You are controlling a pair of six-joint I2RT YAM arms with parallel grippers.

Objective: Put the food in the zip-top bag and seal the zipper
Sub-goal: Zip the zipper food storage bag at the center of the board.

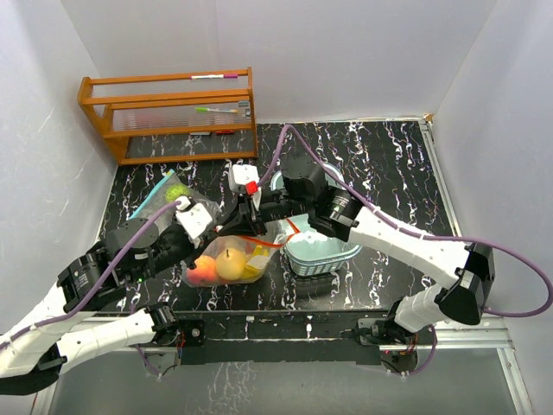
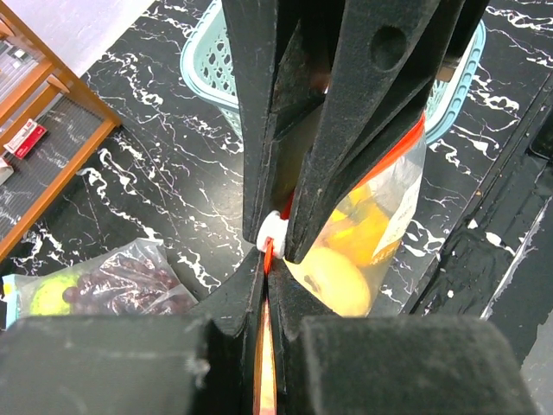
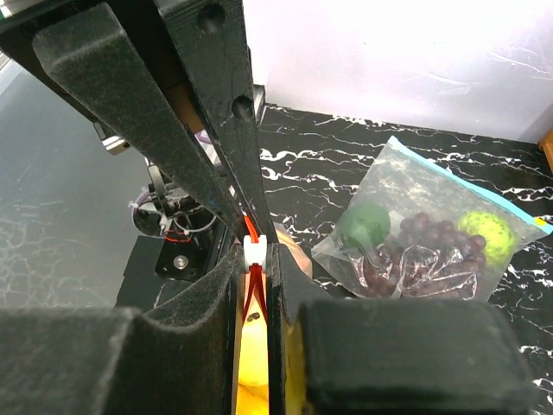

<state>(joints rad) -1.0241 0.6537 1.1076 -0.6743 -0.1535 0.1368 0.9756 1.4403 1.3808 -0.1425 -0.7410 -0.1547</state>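
The food (image 1: 230, 262) sits inside the zip-top bag (image 1: 259, 257), at the middle of the worktop (image 1: 389, 173) just left of the basket (image 1: 315, 255). The bag's long axis runs left to right, its body sagging towards the near edge and its mouth turned up and away. Three pieces show through the plastic: one orange-red, one peach-yellow, one yellow; any others are hidden. The red zipper (image 1: 270, 243) runs along the top, carrying one white slider (image 2: 275, 228). The left hand (image 2: 266, 285) is pressed together on the zipper from the left, and the right hand (image 3: 256, 277) pinches the same strip from the right, tips nearly meeting at the slider. Their fingers block most of both wrist views. One second bag (image 3: 432, 246) lies far left, holding two green balls and purple grapes. One wooden rack (image 1: 168, 108) stands beyond it.
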